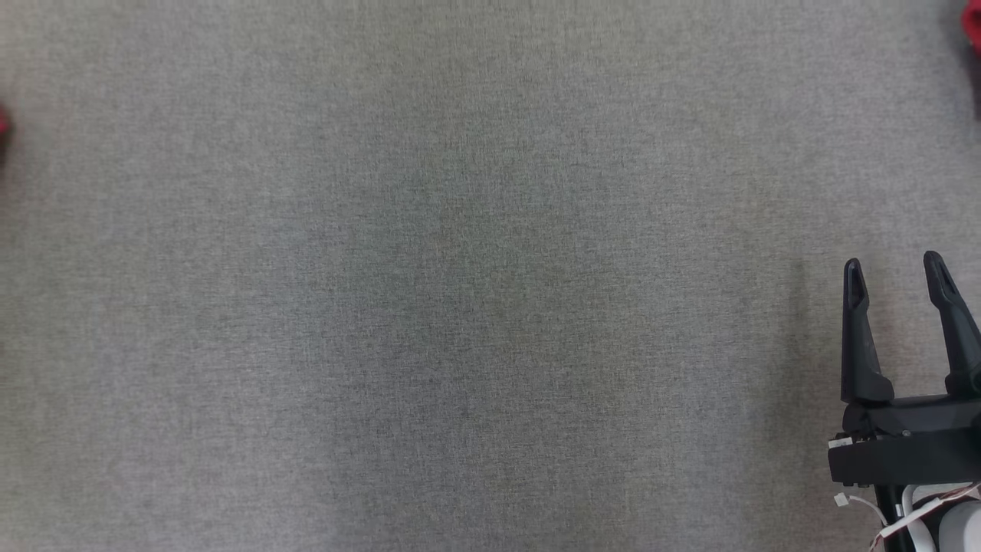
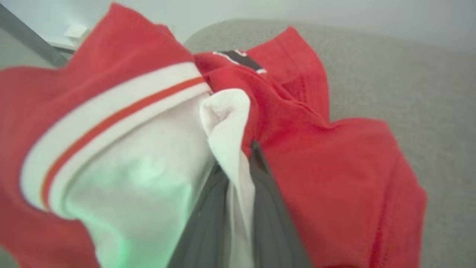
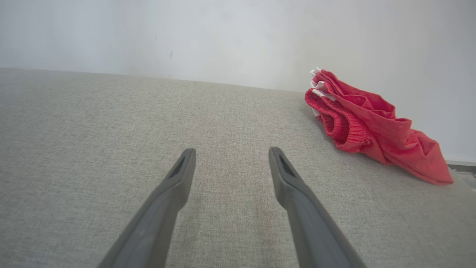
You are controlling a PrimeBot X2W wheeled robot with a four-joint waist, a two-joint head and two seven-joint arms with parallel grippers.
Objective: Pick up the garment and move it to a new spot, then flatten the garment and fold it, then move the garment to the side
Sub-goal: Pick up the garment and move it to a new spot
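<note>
Two dark fingers of your L gripper (image 2: 238, 160) are pinched on a white fold of the garment (image 2: 334, 167), cloth squeezed btwn them; the garment is red w/ a white panel edged by a white band carrying a thin red stripe; it sits bunched on the grey fabric surface (image 2: 427, 93), right at the fingertips; it's too crumpled for you to read a true long axis, but the striped band runs diagonally, lower left to upper right of the L wrist view; your R gripper (image 1: 893, 262) is at lower right of the head view, fingers spread wide w/ nothing btwn them, over bare surface; in the R wrist view a second red bundle (image 3: 372, 123) lies by the pale wall (image 3: 186, 33), well apart from that gripper, to its right; its long axis slants upper left to lower right, gathered elastic end at upper left; a red sliver (image 1: 2, 123) shows at the head view's left edge; can't tell what it is.
</note>
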